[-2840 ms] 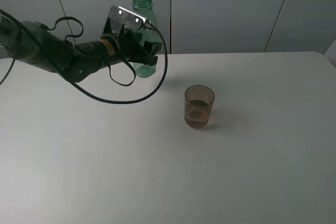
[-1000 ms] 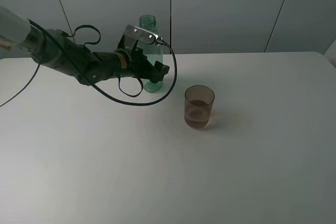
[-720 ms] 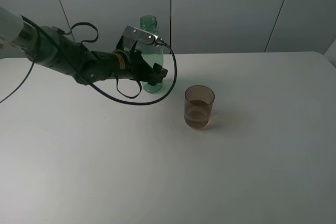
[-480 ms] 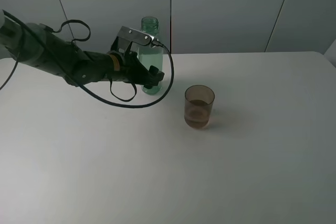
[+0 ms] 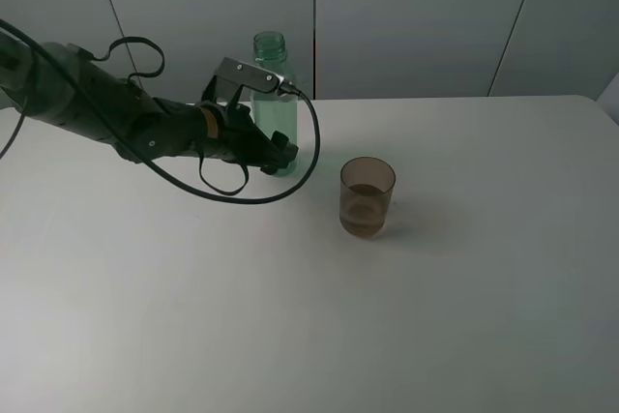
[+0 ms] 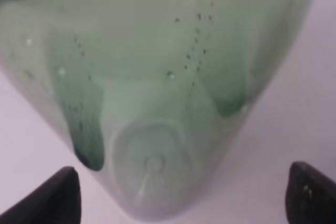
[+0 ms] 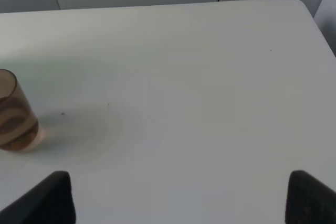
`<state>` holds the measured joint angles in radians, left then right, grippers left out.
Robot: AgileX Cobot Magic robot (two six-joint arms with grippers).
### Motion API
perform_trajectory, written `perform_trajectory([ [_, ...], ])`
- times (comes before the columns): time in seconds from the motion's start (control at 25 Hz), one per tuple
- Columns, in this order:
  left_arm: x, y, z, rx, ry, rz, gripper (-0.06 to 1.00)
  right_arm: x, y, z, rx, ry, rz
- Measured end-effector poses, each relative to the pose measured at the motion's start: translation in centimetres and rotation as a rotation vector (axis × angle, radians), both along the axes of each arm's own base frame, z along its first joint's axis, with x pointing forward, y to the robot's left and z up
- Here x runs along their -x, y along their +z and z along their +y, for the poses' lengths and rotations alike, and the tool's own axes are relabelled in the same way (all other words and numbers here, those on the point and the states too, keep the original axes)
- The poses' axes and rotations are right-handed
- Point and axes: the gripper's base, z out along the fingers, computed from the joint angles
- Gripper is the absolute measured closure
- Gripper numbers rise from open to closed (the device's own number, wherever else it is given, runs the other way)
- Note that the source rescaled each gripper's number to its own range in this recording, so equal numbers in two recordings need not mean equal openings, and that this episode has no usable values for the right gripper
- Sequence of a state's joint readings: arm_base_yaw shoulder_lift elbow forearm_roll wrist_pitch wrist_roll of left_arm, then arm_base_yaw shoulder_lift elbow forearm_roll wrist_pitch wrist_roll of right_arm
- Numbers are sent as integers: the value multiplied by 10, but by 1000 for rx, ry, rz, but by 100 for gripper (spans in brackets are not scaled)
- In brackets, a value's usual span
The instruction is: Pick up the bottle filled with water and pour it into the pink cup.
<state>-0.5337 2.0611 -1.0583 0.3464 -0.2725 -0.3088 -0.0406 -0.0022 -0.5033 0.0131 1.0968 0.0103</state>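
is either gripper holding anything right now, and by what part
The left gripper holds nothing: it is at the lower body of the green transparent plastic bottle, but it is open. The right gripper holds nothing.

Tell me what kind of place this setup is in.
Probably a robot test bench or lab: a bare white table, plain grey wall panels behind it, and only the bottle and the pink cup set out.

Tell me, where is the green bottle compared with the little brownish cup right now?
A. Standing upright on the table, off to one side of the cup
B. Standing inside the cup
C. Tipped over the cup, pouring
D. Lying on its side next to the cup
A: in the overhead view the bottle stands upright, neck up, with the left gripper at its lower part, while the cup sits apart on the table.
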Motion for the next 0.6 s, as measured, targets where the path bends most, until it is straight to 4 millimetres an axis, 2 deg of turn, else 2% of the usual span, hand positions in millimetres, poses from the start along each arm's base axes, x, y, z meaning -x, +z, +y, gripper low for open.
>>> perform_trajectory([
  [0.16, 4, 16, 5, -18, 38, 31, -4, 0, 0, 0, 0, 0, 0],
  [0.28, 16, 30, 13, -37, 67, 63, -4, 0, 0, 0, 0, 0, 0],
  [0.44, 42, 54, 29, -74, 126, 128, -4, 0, 0, 0, 0, 0, 0],
  [0.6, 77, 96, 49, -106, 168, 153, -4, 0, 0, 0, 0, 0, 0],
])
